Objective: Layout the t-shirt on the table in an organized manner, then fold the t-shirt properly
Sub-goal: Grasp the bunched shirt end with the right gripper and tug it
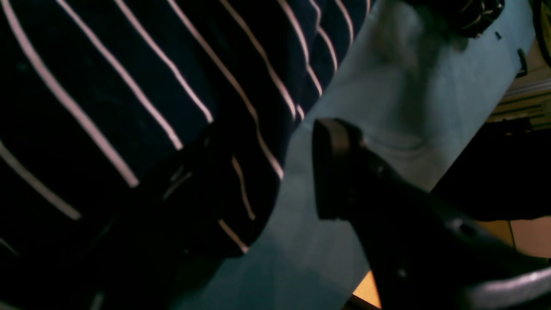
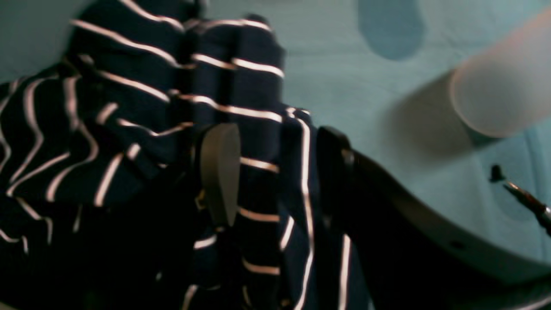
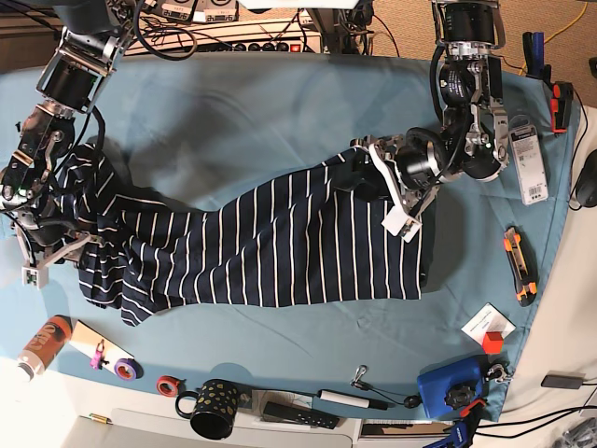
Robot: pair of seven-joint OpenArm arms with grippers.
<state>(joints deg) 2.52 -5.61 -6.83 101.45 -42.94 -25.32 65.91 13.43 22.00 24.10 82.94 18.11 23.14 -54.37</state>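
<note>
1. Fingers of the right gripper (image 2: pixel 275 172) stand apart with bunched striped cloth of the t-shirt (image 3: pixel 280 243) between them; whether the pads press it I cannot tell, though they seem to straddle a fold.
2. Left gripper (image 1: pixel 258 172) shows one dark finger (image 1: pixel 333 168) over bare teal cloth and the other lost in shadow against the shirt's edge; the jaws look spread, with the fabric edge lying in the gap.
3. Shirt lies across the middle of the table (image 3: pixel 280 103), its striped body stretched fairly flat between the arms, but crumpled in a heap at the right gripper's end.
4. Judged step: still laying out, not folding.
5. Next move probably calls for both grippers closing firmly on the cloth, then drawing apart and smoothing the bunched end.
6. Clutter along the near edge, such as a black mug (image 3: pixel 213 403), sits well apart from the shirt.
</note>
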